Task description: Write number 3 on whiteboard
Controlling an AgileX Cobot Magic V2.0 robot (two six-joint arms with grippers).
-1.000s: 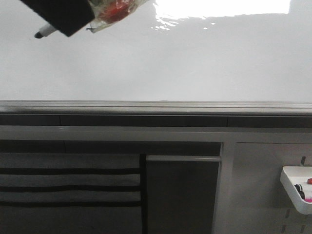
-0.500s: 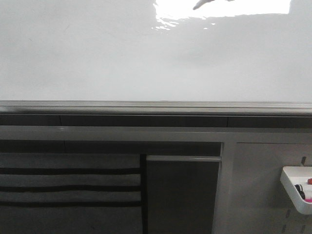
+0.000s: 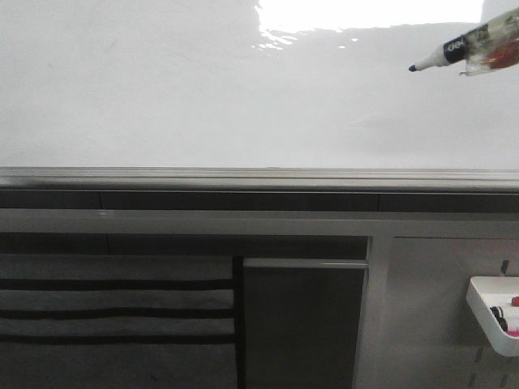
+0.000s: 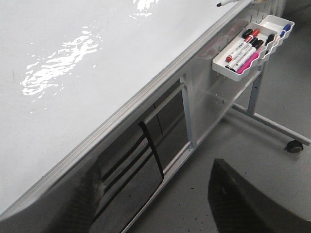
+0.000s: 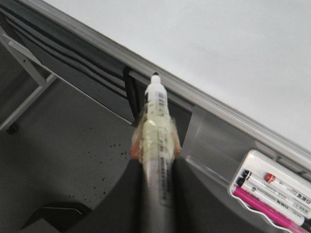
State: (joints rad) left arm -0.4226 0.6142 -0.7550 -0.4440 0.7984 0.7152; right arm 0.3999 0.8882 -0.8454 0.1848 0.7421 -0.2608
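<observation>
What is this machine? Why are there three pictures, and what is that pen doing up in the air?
It is a robot with two arms, and it has three cameras. One camera looks straight ahead at a big whiteboard. The other two ride on the robot's wrists, so they see things slanted. The right gripper is squeezing a marker with its black tip bare, wrapped in tape. The tip points at the board, near its right side. I cannot tell whether it touches. Nothing is drawn on the board that I can see. A small white tray hangs below the board's edge and holds spare markers. The left gripper is empty.
</observation>
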